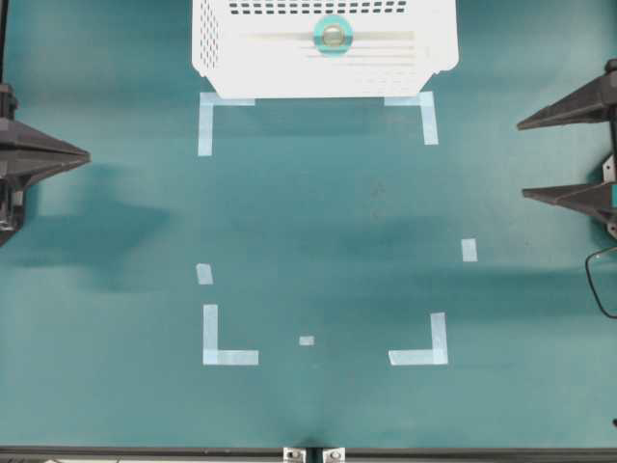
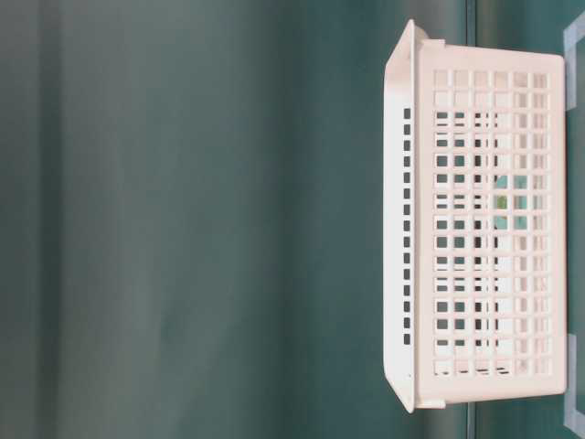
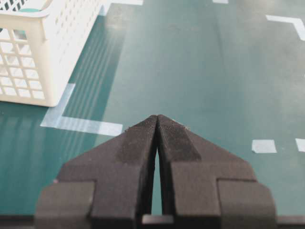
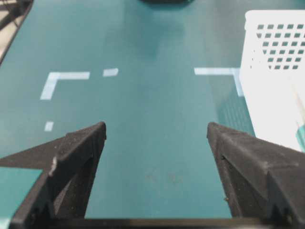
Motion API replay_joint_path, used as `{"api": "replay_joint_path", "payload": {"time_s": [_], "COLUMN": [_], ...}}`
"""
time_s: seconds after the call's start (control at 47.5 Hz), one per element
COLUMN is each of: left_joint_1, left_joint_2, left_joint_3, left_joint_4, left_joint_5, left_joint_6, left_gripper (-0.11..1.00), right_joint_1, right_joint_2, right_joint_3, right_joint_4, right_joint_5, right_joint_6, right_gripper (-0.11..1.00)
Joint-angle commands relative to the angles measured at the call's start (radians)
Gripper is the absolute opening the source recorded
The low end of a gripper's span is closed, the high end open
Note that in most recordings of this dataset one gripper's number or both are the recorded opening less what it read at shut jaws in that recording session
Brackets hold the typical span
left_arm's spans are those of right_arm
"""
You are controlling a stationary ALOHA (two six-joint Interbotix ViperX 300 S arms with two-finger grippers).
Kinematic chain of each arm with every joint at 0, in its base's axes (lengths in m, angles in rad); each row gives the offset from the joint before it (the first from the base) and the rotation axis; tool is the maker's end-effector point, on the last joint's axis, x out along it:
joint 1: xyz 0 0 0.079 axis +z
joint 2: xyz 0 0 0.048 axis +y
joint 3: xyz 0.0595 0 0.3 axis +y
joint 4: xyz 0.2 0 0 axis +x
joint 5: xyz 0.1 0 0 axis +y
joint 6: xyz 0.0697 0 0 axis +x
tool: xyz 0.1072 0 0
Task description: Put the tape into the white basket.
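While the tape (image 1: 333, 35) is lying flat inside the basket (image 1: 217, 58) at the tabletop's (image 1: 318, 222) 12 o'clock edge, nothing is holding it. The right gripper (image 1: 569, 154), at 3 o'clock, is standing spread and empty; the left gripper (image 1: 82, 154), at 9 o'clock, is resting pressed together. Neither is sitting clearly nearer the tape. The task is looking finished, with no grasp needed.

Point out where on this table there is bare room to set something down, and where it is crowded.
Bare: the green tabletop between the pale L-shaped tape corner marks, and the strips either side toward the shut left gripper and open right gripper. Crowded: only the far edge, where the white perforated plastic basket holds the turquoise tape roll.
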Motion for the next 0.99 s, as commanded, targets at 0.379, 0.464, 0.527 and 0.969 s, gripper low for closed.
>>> {"api": "replay_joint_path", "payload": {"time_s": [0.379, 0.464, 0.527, 0.969], "left_joint_1": [0.005, 0.005, 0.005, 0.005], "left_joint_2": [0.009, 0.009, 0.009, 0.009], "left_joint_3": [-0.012, -0.012, -0.012, -0.012], "left_joint_4": [0.002, 0.002, 0.002, 0.002], "left_joint_5": [-0.006, -0.006, -0.006, -0.006], "left_joint_6": [0.002, 0.002, 0.002, 0.002], "left_gripper": [-0.11, -0.11, -0.11, -0.11], "right_joint_1": [-0.014, -0.014, -0.014, -0.014], "right_joint_2": [-0.179, -0.179, -0.179, -0.178], "right_joint_3": [0.144, 0.169, 0.184, 0.250], "right_joint_4": [-0.061, -0.069, -0.069, -0.069], "right_joint_5": [-0.008, -0.011, -0.011, 0.008], "right_joint_6": [0.000, 0.000, 0.000, -0.002], "right_gripper": [0.90, 0.90, 0.90, 0.90]}}
